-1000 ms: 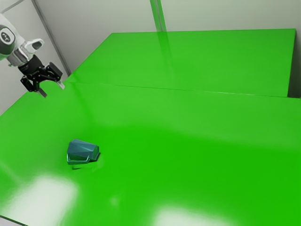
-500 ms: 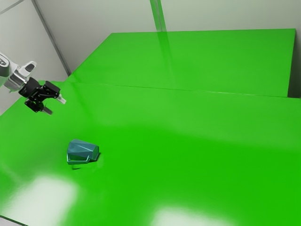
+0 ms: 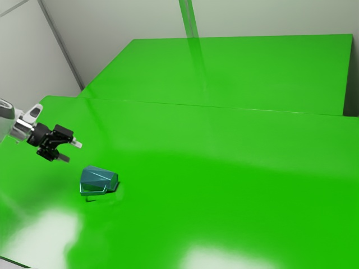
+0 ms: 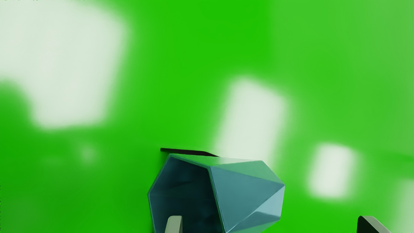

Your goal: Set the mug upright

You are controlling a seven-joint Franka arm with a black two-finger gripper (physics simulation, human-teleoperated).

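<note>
Arm (image 3: 21, 128) pokes in from the exterior view's left, gripper (image 3: 75, 152) on the end of it, fingers (image 4: 174, 225) spread pretty wide with nothing in their grip, fwiw. Next along, lower in that view, there's the teal mug (image 3: 99, 180) near the gripper, lying on its side. Wrist cam's got one finger overlapping its open mouth. Further right it's just shiny green table (image 3: 235, 190).

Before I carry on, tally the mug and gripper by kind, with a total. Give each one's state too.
Teal mug: 1, lying on its side on the green tabletop
Black two-finger gripper: 1, open, apart from the mug
Total: 2
</note>
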